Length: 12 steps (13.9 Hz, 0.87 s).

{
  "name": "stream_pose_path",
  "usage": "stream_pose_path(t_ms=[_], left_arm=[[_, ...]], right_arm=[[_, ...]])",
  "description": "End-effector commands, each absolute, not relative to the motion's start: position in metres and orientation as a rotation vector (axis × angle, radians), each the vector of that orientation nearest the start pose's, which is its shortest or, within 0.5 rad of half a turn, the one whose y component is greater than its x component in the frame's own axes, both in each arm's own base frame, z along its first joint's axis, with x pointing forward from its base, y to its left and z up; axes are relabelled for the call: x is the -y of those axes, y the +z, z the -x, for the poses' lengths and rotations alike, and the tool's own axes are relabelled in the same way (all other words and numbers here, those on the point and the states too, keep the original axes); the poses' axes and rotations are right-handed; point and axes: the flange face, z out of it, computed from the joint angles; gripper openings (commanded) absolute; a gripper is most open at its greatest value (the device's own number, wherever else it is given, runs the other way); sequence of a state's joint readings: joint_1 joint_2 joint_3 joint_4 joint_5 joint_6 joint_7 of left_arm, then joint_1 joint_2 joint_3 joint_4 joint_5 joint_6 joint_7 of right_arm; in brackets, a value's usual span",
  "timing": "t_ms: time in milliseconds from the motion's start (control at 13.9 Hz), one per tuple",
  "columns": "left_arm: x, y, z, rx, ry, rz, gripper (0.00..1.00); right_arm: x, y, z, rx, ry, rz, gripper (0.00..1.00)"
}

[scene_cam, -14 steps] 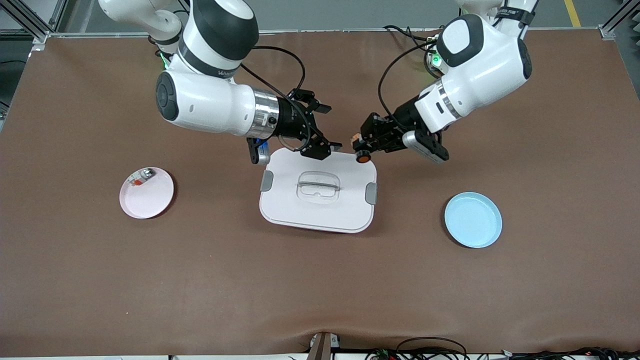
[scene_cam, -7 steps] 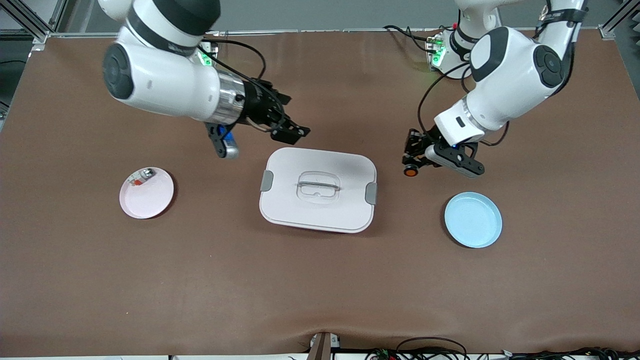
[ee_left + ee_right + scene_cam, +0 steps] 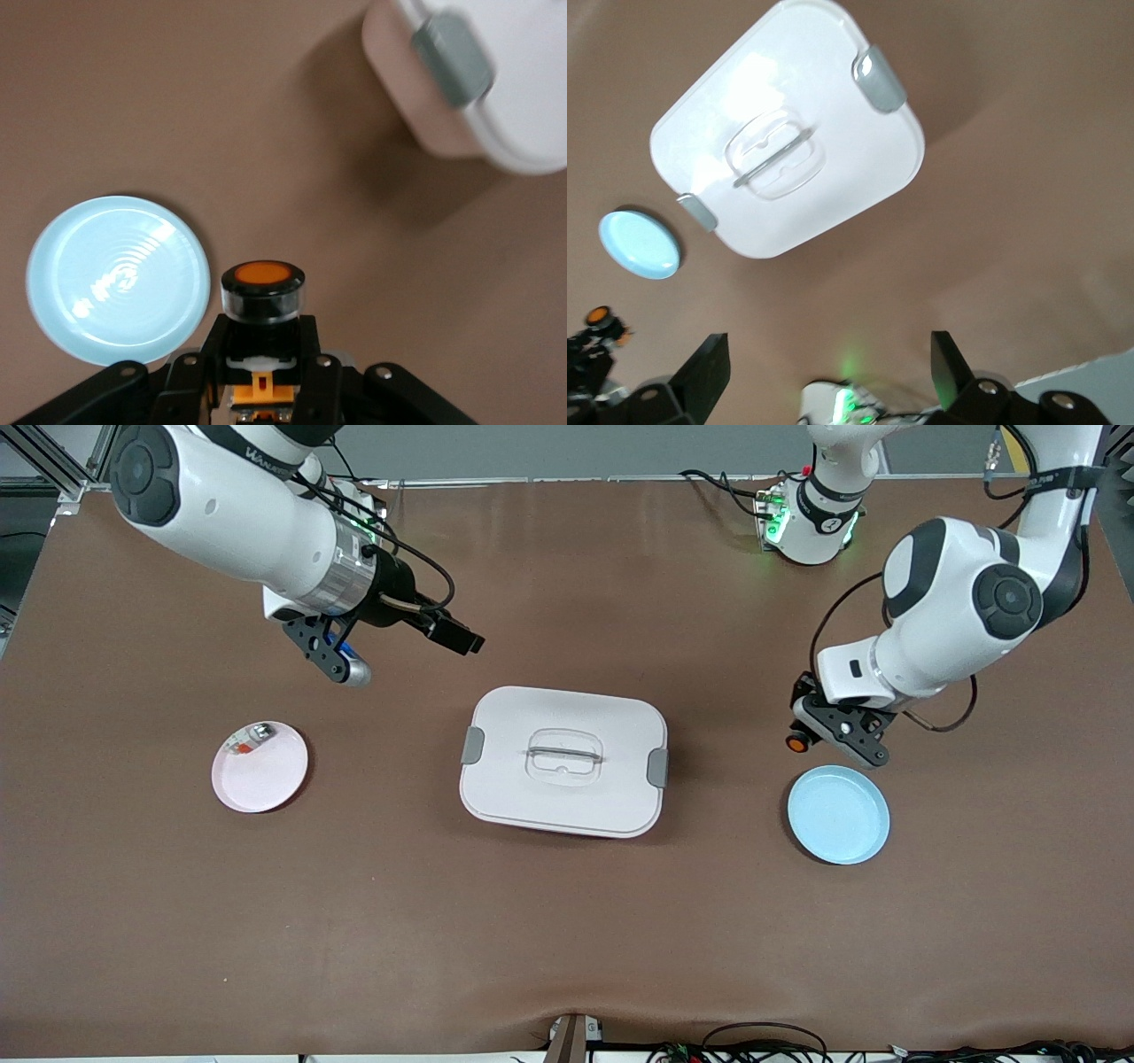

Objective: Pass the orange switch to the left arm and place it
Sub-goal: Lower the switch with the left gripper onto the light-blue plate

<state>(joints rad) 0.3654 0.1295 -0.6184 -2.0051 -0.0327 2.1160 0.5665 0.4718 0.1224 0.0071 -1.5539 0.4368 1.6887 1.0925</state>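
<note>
My left gripper (image 3: 804,731) is shut on the orange switch (image 3: 797,743), a small black cylinder with an orange round face. It holds the switch in the air beside the light-blue plate (image 3: 838,814), toward the box's side of it. In the left wrist view the switch (image 3: 262,288) sits between the black fingers (image 3: 197,372), next to the plate (image 3: 117,279). The white box (image 3: 563,760) with grey clips stands mid-table; a corner of it shows in the left wrist view (image 3: 496,80). My right gripper (image 3: 447,635) is open and empty, up over bare table between the box and the right arm's base.
A pink plate (image 3: 260,766) holding a small silvery piece with a red bit (image 3: 249,739) lies toward the right arm's end. The right wrist view shows the box (image 3: 788,164), the light-blue plate (image 3: 640,244) and the left gripper with the switch (image 3: 598,315).
My left gripper has carried the switch away from the box to beside the light-blue plate. My right gripper has drawn back from the box toward its own base, open.
</note>
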Motion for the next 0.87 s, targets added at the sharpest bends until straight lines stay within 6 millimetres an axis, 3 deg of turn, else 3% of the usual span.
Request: stream_pose_path(t_ms=[0,216,361,505,721,793], left_arm=[[0.119,0.384,-0.569,-1.497,0.039,2.812,0.00],[0.096,0.350,-0.581,-1.626,0.086,2.648,0.00],[0.087,0.324,-0.591,-1.740,0.068,2.556,0.00],[0.064,0.296,-0.601,-1.829,0.015,2.496,0.00],[0.061,0.270,-0.605,-1.928,-0.037,2.432,0.00],[0.055,0.257,-0.606,-1.950,-0.025,2.397,0.00]], right_arm=[[-0.272,0.582,-0.507,-0.778,0.308,2.744,1.00],[-0.230,0.584,-0.509,-0.591,0.226,2.836,1.00],[-0.193,0.585,-0.518,-0.486,0.209,2.874,1.00],[-0.156,0.588,-0.525,-0.336,0.150,2.944,1.00],[-0.108,0.598,-0.529,-0.179,0.064,3.030,1.00],[-0.083,0.600,-0.532,-0.142,0.052,3.034,1.00]])
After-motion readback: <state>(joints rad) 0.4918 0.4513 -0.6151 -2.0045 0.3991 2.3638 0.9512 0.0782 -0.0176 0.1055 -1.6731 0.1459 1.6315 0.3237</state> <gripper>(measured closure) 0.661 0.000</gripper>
